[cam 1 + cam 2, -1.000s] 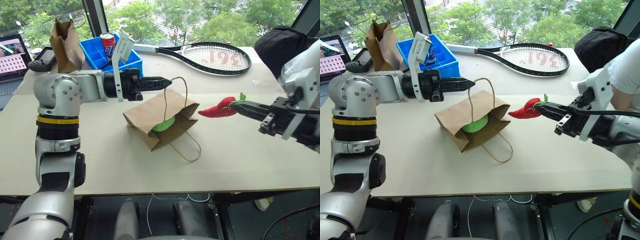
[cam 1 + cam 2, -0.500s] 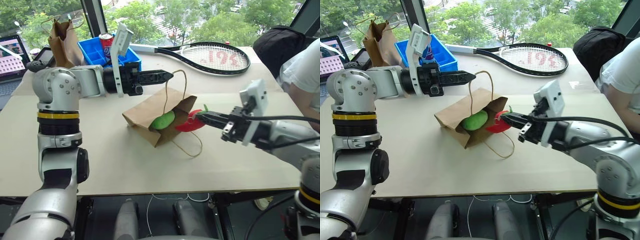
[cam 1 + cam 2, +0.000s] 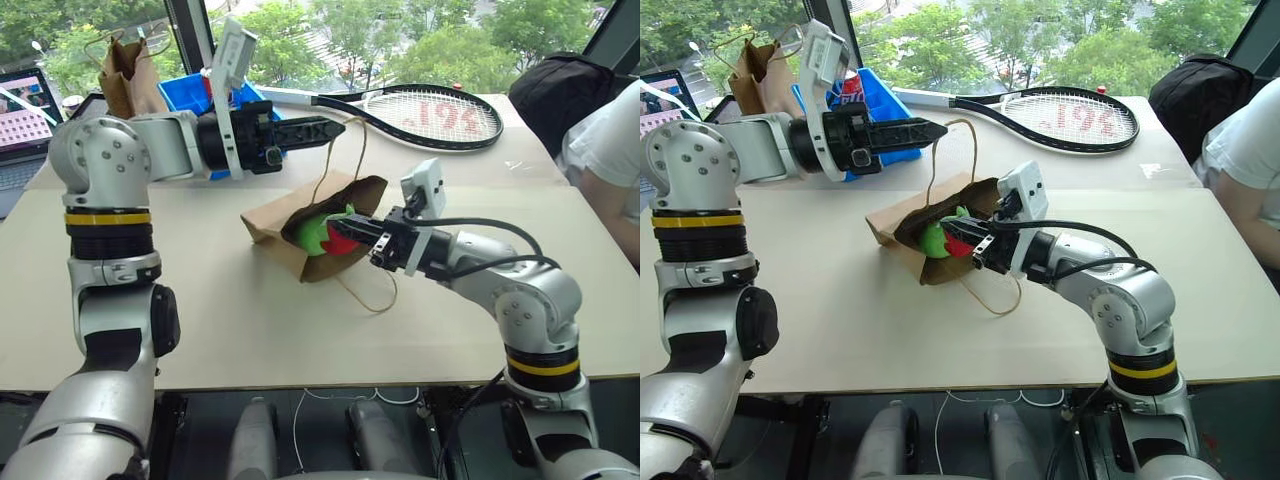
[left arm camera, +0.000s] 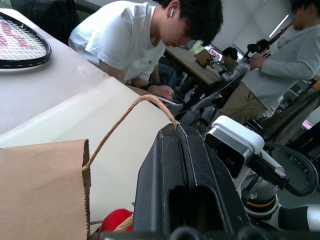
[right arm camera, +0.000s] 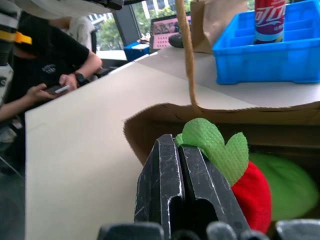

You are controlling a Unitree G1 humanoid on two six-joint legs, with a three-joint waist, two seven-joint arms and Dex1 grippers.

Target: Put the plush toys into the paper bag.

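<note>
Bright daylight from windows (image 3: pixel 330 30), soft shadows, wrist views perhaps blurred close-up

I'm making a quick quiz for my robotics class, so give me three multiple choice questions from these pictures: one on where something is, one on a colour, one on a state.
1. Where is the green plush toy?
A. Inside the paper bag
B. In the blue bin
C. On the racket

2. What colour is the bin behind the bag?
A. Yellow
B. Blue
C. White

3. What is the left pincer doing?
A. Hanging open over the table
B. Shut on the bag's handle
C. Shut on the soda can

Answers:
1. A, the green shows in the bag's open mouth.
2. B, it is bright blue.
3. B, the twisted-paper loop runs up into its closed fingers, while the right pincer holds the red chili toy at the mouth.
</note>
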